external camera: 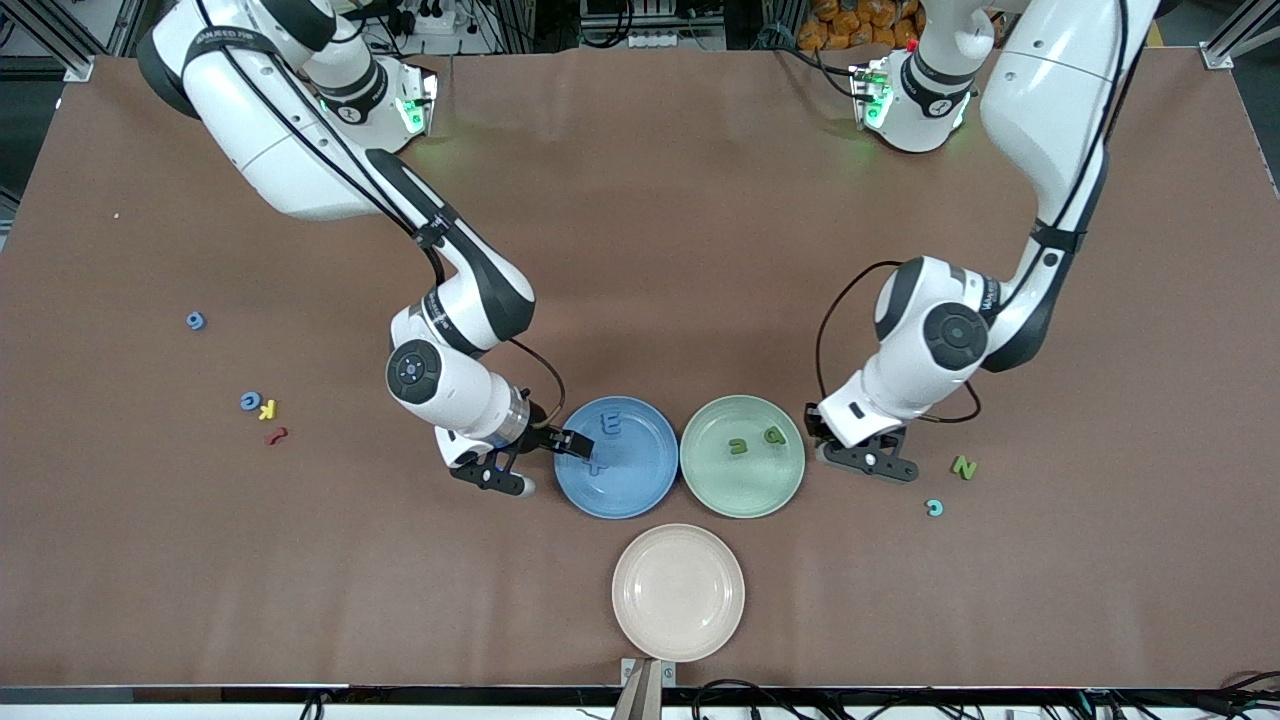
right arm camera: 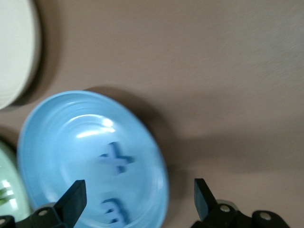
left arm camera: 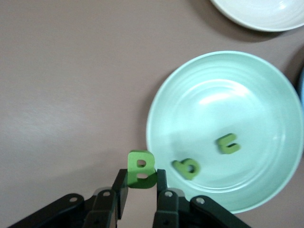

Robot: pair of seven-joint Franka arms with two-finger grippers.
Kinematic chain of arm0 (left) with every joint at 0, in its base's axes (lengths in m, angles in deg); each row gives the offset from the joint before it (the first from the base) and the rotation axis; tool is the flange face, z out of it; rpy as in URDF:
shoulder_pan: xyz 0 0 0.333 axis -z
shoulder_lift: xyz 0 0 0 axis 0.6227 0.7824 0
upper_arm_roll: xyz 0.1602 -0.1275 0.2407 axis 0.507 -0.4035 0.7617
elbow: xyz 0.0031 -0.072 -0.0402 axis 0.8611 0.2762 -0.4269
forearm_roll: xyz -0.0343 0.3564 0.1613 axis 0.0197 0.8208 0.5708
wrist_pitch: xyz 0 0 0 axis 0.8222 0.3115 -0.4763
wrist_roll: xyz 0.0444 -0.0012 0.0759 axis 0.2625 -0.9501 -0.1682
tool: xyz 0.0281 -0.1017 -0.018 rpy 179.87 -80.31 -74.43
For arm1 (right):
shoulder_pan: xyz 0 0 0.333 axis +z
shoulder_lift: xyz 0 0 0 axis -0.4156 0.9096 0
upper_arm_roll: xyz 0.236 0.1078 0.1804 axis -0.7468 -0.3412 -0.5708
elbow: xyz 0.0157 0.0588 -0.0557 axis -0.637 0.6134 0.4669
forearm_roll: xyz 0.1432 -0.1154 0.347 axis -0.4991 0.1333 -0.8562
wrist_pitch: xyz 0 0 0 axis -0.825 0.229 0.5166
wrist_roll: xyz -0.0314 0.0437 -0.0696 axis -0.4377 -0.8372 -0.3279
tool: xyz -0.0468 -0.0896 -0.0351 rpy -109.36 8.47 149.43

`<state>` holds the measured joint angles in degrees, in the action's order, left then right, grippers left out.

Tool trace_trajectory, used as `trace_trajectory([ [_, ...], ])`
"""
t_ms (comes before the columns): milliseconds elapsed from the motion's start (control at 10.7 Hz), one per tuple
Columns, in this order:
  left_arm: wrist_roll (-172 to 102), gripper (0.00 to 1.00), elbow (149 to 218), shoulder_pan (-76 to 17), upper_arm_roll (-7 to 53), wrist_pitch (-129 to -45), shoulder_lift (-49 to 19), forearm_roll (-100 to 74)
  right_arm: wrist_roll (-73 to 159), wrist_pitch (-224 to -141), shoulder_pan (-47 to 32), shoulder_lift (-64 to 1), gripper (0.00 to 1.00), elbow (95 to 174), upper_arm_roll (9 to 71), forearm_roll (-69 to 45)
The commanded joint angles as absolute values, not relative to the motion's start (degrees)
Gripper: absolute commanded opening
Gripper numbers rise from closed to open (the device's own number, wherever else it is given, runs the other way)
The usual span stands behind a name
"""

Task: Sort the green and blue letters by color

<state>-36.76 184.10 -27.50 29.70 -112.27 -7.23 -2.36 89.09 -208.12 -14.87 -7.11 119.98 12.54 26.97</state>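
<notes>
A brown table (external camera: 640, 250) is carrying three plates near the front camera: a blue plate (external camera: 640, 495), a green plate (external camera: 760, 495) touching it toward the left arm's end, and a cream plate (external camera: 678, 620) nearest the camera. The right gripper (right arm camera: 137, 197) is hovering over the blue plate's rim with its fingers spread wide and nothing between them; two blue letters (right arm camera: 116, 160) are lying in that plate. The left gripper (left arm camera: 138, 190) is hanging just beside the green plate's rim, its fingers clamped on a green B (left arm camera: 141, 171), while two green letters (left arm camera: 228, 144) are resting inside the green plate. A green N (external camera: 964, 467) and a small teal letter (external camera: 934, 507) are lying toward the left arm's end. Two more blue pieces (external camera: 249, 401), a yellow K (external camera: 267, 409) and a red squiggle (external camera: 276, 436) are sitting toward the right arm's end.
</notes>
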Motion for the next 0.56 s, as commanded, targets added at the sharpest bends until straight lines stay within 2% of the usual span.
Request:
trace_trajectory([
  [0, -46.2, 0.01, 179.2, -23.3, 30.8, -109.3, -4.4, -4.1, 88.1, -204.0, -15.6, -8.7, 1.0, 121.1, 13.2, 35.4],
  [93, -48.8, 0.01, 178.9, -22.2, 30.8, -109.3, -3.7, -4.2, 84.7, -204.1, -18.0, -10.3, 1.0, 124.7, 13.0, 40.5],
  [280, -53.3, 0.02, 176.9, -21.4, 30.8, -109.3, -2.3, -4.2, 74.3, -204.4, -24.0, -13.3, 1.0, 130.6, 12.8, 41.9],
  [373, -55.0, 0.43, 176.8, -21.2, 30.8, -109.3, -2.3, -4.2, 68.3, -204.3, -27.7, -15.0, 1.0, 133.2, 12.8, 41.9],
  [466, -54.9, 0.99, 176.8, -21.2, 30.9, -109.3, -2.4, -3.7, 62.9, -204.1, -30.4, -17.0, 1.0, 135.3, 12.8, 42.0],
])
